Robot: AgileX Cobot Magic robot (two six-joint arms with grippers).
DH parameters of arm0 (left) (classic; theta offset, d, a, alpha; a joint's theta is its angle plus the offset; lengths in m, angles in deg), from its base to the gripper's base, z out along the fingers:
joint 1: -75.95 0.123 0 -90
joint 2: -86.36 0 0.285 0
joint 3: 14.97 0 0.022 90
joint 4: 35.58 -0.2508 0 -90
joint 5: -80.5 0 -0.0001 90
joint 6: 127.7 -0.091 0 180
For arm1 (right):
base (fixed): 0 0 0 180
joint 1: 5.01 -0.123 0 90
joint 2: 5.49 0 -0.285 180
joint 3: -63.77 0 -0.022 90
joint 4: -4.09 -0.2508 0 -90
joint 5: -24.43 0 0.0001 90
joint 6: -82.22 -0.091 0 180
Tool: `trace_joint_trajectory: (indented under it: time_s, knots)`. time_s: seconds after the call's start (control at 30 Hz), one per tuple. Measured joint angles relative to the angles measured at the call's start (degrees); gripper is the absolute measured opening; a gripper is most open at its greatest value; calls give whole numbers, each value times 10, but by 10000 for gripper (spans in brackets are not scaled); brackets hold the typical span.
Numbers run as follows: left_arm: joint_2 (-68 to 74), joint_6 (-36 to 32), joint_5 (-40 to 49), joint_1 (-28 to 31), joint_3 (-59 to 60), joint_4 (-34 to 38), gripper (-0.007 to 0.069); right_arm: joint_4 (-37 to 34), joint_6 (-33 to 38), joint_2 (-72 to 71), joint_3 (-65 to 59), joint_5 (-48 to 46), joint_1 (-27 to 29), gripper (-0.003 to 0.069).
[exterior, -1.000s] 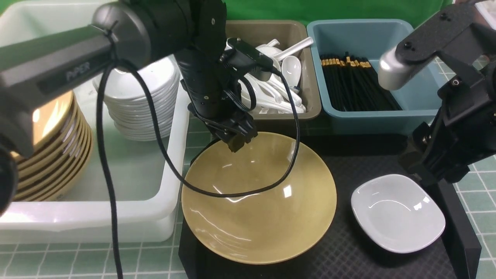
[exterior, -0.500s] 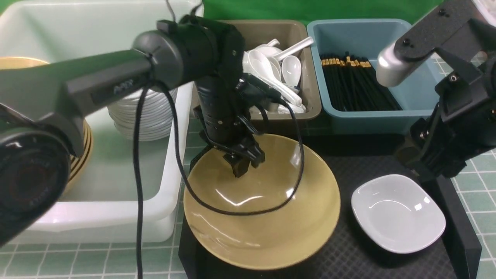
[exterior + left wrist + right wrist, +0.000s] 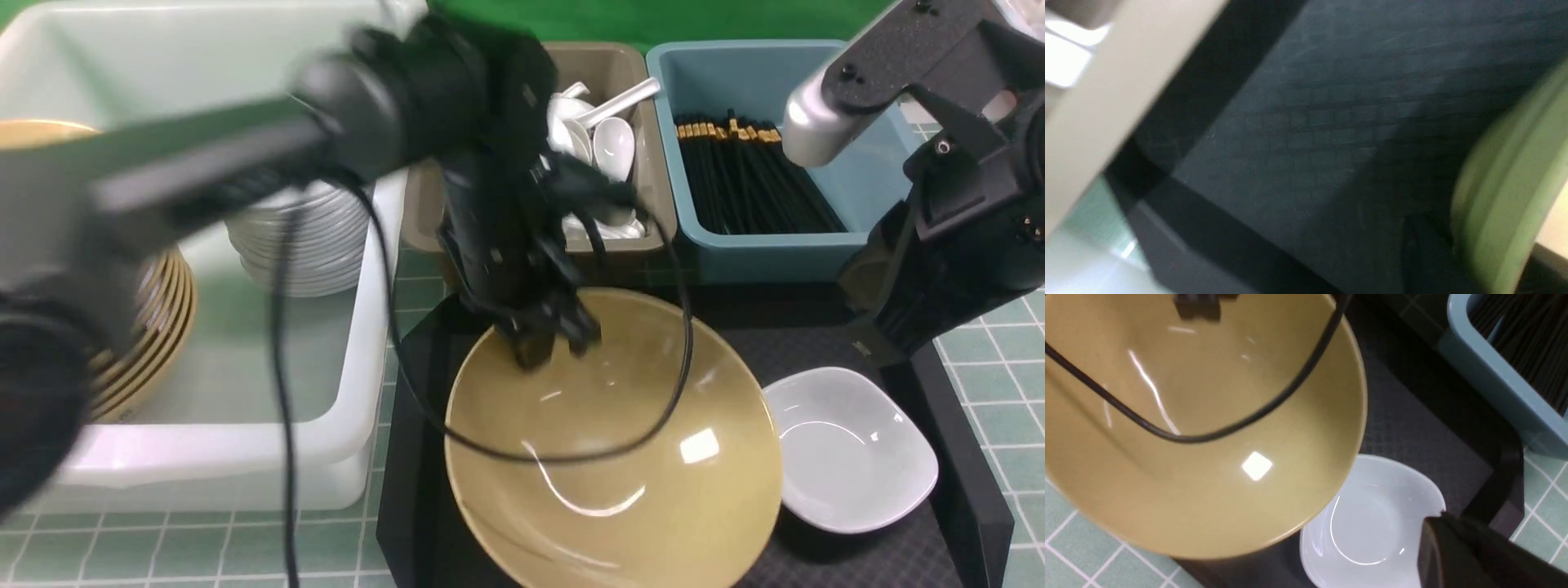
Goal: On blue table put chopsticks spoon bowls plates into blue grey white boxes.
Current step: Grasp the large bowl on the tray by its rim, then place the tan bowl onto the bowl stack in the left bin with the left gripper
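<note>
A wide mustard-yellow bowl (image 3: pixel 620 457) is tilted over the black tray (image 3: pixel 816 343). My left gripper (image 3: pixel 543 347) is shut on its far rim, and the arm is blurred. The bowl's right edge overlaps a small white plate (image 3: pixel 849 457) lying on the tray. My right gripper (image 3: pixel 867 353) is shut above the plate's far right corner; in the right wrist view its dark fingers (image 3: pixel 1453 547) cover that rim beside the bowl (image 3: pixel 1208 437). The left wrist view shows the blurred bowl rim (image 3: pixel 1502 196) over the tray.
The white tub (image 3: pixel 204 474) on the left holds stacked yellow bowls (image 3: pixel 155 318) and stacked white plates (image 3: pixel 302 245). Behind the tray, the olive-grey box (image 3: pixel 629 237) holds spoons (image 3: pixel 612 143) and the blue box (image 3: pixel 775 253) holds chopsticks (image 3: pixel 751 180). The blue table (image 3: pixel 996 392) surrounds everything.
Both grippers closed. The left one came down onto the bowl's far rim, and the bowl shifted right and tipped over the plate's edge. The plate stayed where it was.
</note>
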Motion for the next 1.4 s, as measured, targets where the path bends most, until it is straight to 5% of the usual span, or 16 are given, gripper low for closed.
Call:
trace_joint_trajectory:
  time_s: [0.17, 0.4, 0.63, 0.73, 0.83, 1.03, 1.4]
  knots:
    - [-87, -19, 3, 58, 2, 60, 9, -21, 29, 0, 47, 0, -7, 35]
    - [-220, -51, 18, 211, 17, 178, 8, -38, 67, 18, 137, 22, -117, 35]
    - [-336, -52, 25, 430, 75, 188, 8, -40, 89, 108, 223, 31, -208, 35]
    - [-390, -52, 24, 599, 107, 208, 8, -41, 99, 178, 296, 34, -241, 35]
    - [-413, -44, 10, 681, 127, 227, 8, -41, 112, 217, 345, 29, -256, 35]
    - [-410, -17, -30, 711, 172, 243, 8, -42, 129, 255, 396, -13, -268, 35]
    - [-378, 51, -111, 712, 234, 150, 8, -40, 156, 257, 398, -56, -268, 36]
